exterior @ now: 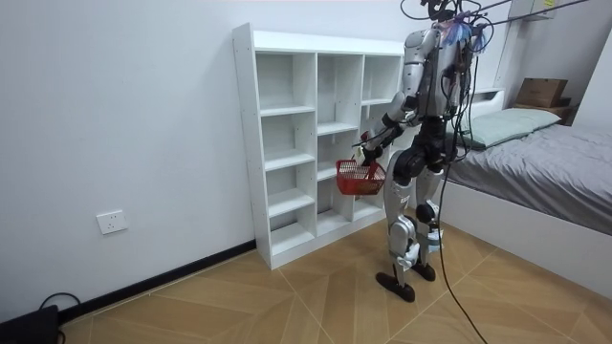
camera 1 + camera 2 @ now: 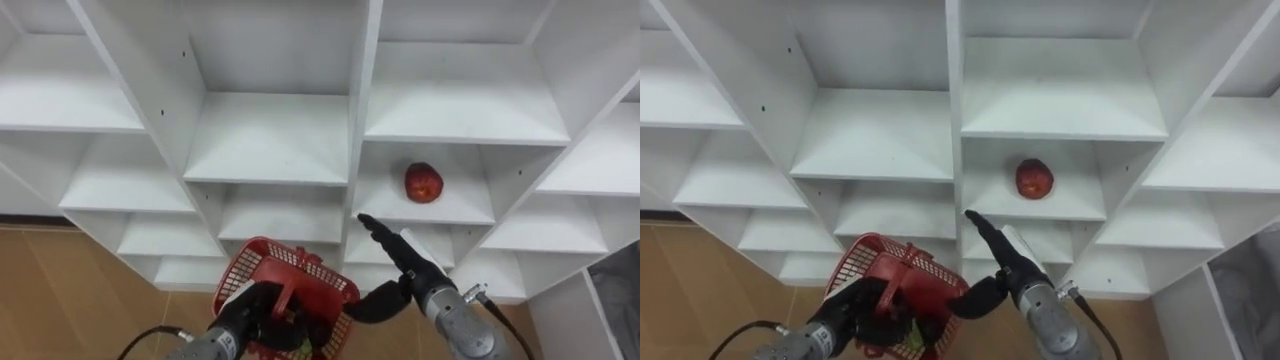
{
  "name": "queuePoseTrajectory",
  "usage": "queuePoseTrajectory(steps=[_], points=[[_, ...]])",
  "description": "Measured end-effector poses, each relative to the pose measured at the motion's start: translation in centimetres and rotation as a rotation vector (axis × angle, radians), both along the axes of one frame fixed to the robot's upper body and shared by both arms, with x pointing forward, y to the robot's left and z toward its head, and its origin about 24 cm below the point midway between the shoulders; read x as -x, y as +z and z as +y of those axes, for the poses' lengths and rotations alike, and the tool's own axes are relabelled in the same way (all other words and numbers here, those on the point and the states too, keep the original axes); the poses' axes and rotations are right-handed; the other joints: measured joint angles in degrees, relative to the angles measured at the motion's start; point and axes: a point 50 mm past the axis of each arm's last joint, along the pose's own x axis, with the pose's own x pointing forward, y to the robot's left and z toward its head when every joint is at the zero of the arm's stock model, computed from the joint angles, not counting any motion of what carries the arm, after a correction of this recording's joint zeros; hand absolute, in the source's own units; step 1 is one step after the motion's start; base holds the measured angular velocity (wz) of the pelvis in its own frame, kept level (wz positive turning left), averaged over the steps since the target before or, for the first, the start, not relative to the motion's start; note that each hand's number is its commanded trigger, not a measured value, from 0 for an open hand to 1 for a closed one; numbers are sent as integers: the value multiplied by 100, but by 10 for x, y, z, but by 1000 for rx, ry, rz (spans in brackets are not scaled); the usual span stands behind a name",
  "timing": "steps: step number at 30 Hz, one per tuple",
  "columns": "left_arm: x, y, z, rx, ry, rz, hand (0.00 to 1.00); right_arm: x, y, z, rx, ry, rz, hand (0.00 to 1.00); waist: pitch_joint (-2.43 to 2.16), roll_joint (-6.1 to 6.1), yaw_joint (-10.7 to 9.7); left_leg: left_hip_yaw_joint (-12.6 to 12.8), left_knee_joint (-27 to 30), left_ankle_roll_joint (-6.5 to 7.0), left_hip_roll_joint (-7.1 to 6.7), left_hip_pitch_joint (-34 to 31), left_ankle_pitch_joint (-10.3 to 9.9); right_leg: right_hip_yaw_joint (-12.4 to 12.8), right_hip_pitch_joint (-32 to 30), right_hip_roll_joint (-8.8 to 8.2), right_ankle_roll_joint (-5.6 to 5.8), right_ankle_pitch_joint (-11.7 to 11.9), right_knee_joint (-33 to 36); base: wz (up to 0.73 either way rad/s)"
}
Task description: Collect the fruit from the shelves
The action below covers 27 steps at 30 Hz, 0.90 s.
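Shelves of a white closet (image 2: 270,135) spread across the upper frame of the eye views, split into open compartments by upright panels. A wooden floor (image 2: 60,290) shows at the lower left.

One round red fruit (image 2: 423,183) lies alone on a shelf in a compartment just right of centre. Below it and slightly left, the right hand (image 2: 400,262) reaches up from the lower right, its fingers (image 2: 375,232) straight and together and the thumb splayed toward the lower left. The fingertips are near the front edge of the fruit's shelf, beside an upright divider, and clear of the fruit.

At the bottom centre, the left hand (image 2: 250,310) has its fingers clamped on the near side of a red basket (image 2: 300,265), on what looks like its handle. The hand and the frame's bottom edge cut off the basket's lower part. Dark, greenish shapes lie inside it, too unclear to name.

In the room view the robot stands upright facing the closet, with the basket held out in front. A bed (image 1: 545,162) lies at the right, a cardboard box (image 1: 540,92) sits at the upper right, and a wall socket (image 1: 112,222) is at the lower left.
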Motion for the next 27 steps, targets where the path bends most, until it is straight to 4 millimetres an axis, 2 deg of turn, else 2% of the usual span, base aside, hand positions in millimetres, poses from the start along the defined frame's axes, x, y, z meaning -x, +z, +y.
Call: queuePoseTrajectory(steps=[7, 14, 19, 27], points=[[4, -2, 7, -14, 61, 10, 100, -2, 13, -6, -46, -79, -66, 0, 5, 5, -76, 104, -38, -21, 11, 130, -15, 113, 95, 24, -5, 3, 3, -7], [7, -4, 11, -18, 85, 25, 100, -3, 21, -19, -58, -191, -123, 0, 13, -3, -168, 205, -42, -26, 26, 233, -42, 237, 184, 32, -5, 3, -5, -8], [12, -6, 13, -19, 92, 38, 100, -4, 26, -20, -59, -216, -152, 0, 20, -16, -239, 235, -44, -31, 40, 311, -78, 275, 222, 64, -5, 2, -11, -5], [9, 0, 15, -18, 126, -3, 100, -5, 34, -21, -106, -263, -199, 0, 32, -60, -256, 286, -45, -48, 86, 537, -149, 355, 443, 105, -6, 3, -100, -5]])
